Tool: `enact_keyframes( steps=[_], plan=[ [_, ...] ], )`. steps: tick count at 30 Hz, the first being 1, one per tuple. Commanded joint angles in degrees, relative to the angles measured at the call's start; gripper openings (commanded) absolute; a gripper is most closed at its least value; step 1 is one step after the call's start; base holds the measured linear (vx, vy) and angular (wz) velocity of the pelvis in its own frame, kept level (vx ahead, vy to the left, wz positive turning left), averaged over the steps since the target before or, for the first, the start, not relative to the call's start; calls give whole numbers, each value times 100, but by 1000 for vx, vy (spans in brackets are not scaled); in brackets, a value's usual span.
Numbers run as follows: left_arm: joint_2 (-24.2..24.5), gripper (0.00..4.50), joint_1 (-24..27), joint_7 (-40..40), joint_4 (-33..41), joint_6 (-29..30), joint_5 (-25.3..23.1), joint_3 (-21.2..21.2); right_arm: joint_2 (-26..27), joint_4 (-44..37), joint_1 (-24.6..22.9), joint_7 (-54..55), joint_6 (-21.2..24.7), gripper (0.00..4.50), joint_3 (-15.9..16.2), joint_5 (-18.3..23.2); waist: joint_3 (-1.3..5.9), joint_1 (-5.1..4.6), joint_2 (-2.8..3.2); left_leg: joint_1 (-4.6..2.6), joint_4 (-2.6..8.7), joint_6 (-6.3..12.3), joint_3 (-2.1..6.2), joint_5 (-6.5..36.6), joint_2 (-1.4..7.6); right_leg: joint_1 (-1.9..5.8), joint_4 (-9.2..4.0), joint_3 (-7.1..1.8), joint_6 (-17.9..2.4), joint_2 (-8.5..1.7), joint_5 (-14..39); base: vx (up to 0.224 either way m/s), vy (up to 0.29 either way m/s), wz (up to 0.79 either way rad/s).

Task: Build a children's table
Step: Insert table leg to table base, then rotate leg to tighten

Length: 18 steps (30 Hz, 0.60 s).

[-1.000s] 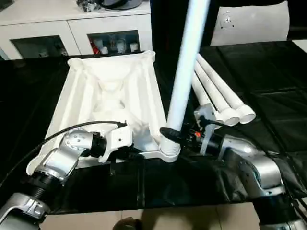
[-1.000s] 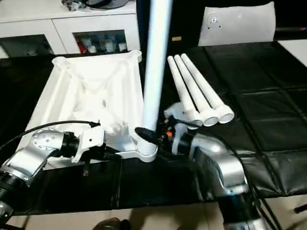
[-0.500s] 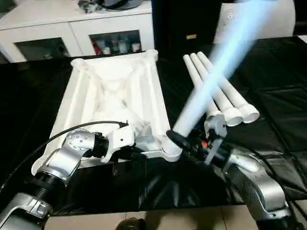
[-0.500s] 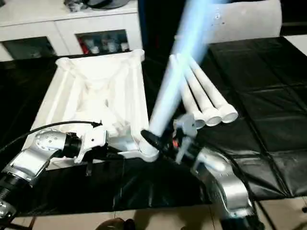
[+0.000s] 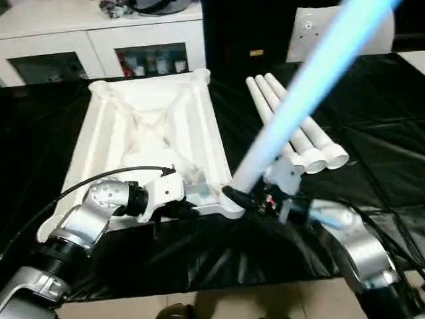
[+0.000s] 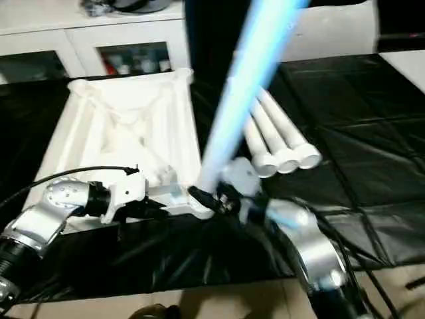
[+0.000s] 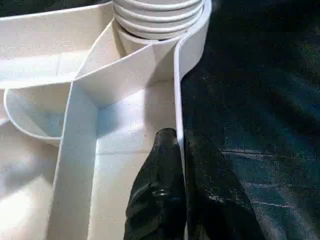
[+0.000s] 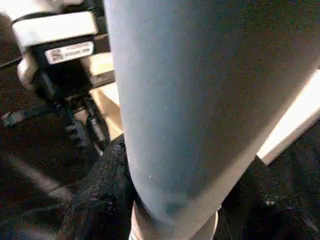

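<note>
The children's table top (image 5: 149, 133) lies upside down on the black cloth, ribbed side up. My left gripper (image 5: 187, 211) is shut on its near rim; in the left wrist view the black fingers (image 7: 160, 165) pinch the thin rim wall just short of the round corner socket (image 7: 159, 20). My right gripper (image 5: 240, 197) is shut on the lower end of one white leg (image 5: 292, 100), at the near right corner socket. That leg leans up and to the right. In the right wrist view the leg (image 8: 190, 100) is close up, with a black finger (image 8: 102, 195) on each side of it.
Three more white legs (image 5: 299, 129) lie side by side on the cloth to the right of the top. A white cabinet with glass-fronted compartments (image 5: 99, 46) stands behind the table. A white panel (image 5: 312, 33) leans at the back right.
The leg in my right gripper has tipped from nearly upright to leaning far right, its foot staying at the corner socket. My right forearm has dropped lower. The left gripper has kept its hold.
</note>
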State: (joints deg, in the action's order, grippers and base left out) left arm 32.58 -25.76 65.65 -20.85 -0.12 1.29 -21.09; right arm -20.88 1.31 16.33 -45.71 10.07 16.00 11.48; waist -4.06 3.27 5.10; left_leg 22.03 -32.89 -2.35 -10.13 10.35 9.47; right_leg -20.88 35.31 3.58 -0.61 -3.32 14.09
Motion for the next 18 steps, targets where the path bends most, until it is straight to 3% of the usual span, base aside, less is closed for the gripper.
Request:
enact_keyframes(
  steps=[1, 2, 3, 4, 6, 8, 10, 12, 13, 16, 18],
  plan=[
    [59, 0, -146, 24, 54, -133, -188, 12, -13, 728, 24, -254, 425, 188, 420, -343, 154, -21, -23, -112, 495, 94, 218, 1794, 429, 49, -578, -367, -937, -588, 1929, 0, 0, 0],
    [59, 0, -146, 24, 54, -133, -188, 12, -13, 728, 24, -254, 425, 188, 420, -343, 128, -39, -57, -112, 499, 93, 213, 1831, 436, 34, -592, -379, -942, -590, 1952, 0, 0, 0],
    [61, 0, -164, 43, 44, -142, -194, 6, 2, 810, 111, -322, 432, 188, 451, -320, 124, -43, -49, -119, 508, 58, 223, 1883, 448, 42, -595, -386, -954, -600, 1991, 0, 0, 0],
    [54, 0, -205, 57, 25, -134, -198, 2, -16, 895, 200, -499, 436, 188, 528, -301, 91, -43, -121, -104, 513, 81, 227, 1843, 440, 34, -580, -394, -975, -606, 1978, 0, 0, 0],
    [41, 0, -280, 109, 8, -109, -176, 6, -103, 1040, 327, -940, 455, 188, 740, -278, 10, -66, -169, -117, 530, 117, 204, 1847, 442, -12, -614, -409, -973, -596, 2012, 0, 0, 0],
    [45, 0, -325, 177, -29, -114, -164, -7, -166, 1115, 371, -1228, 462, 188, 891, -297, 11, -56, -156, -137, 527, 116, 204, 1812, 446, -4, -609, -412, -997, -600, 1993, 0, 0, 0],
    [43, 0, -417, 232, -157, -116, -147, -10, -246, 1163, 395, -1570, 474, 188, 1060, -311, -62, -36, -213, -132, 560, 153, 195, 1711, 460, 1, -614, -413, -1041, -600, 1802, 0, 0, 0],
    [37, 0, -461, 224, -212, -91, -140, 11, -256, 1158, 392, -1628, 479, 188, 1090, -308, -54, -23, -230, -141, 557, 188, 186, 1624, 461, 6, -604, -415, -1059, -600, 1664, 0, 0, 0],
    [29, 0, -557, 218, -344, -62, -137, 52, -265, 1130, 382, -1725, 506, 188, 1127, -300, -84, -17, -235, -131, 567, 222, 183, 1552, 457, 7, -607, -412, -1085, -601, 1602, 0, 0, 0],
    [57, 0, -739, 170, -667, -137, -244, 75, -235, 1095, 340, -1736, 496, 188, 1151, -319, -119, -7, -251, -147, 578, 205, 185, 1671, 452, -2, -641, -423, -1028, -614, 1897, 0, 0, 0],
    [61, 0, -761, 171, -716, -149, -259, 81, -223, 1114, 340, -1741, 481, 188, 1149, -320, -170, -7, -235, -184, 615, 62, 212, 2043, 472, -22, -681, -440, -971, -642, 2433, 0, 0, 0]
  ],
)
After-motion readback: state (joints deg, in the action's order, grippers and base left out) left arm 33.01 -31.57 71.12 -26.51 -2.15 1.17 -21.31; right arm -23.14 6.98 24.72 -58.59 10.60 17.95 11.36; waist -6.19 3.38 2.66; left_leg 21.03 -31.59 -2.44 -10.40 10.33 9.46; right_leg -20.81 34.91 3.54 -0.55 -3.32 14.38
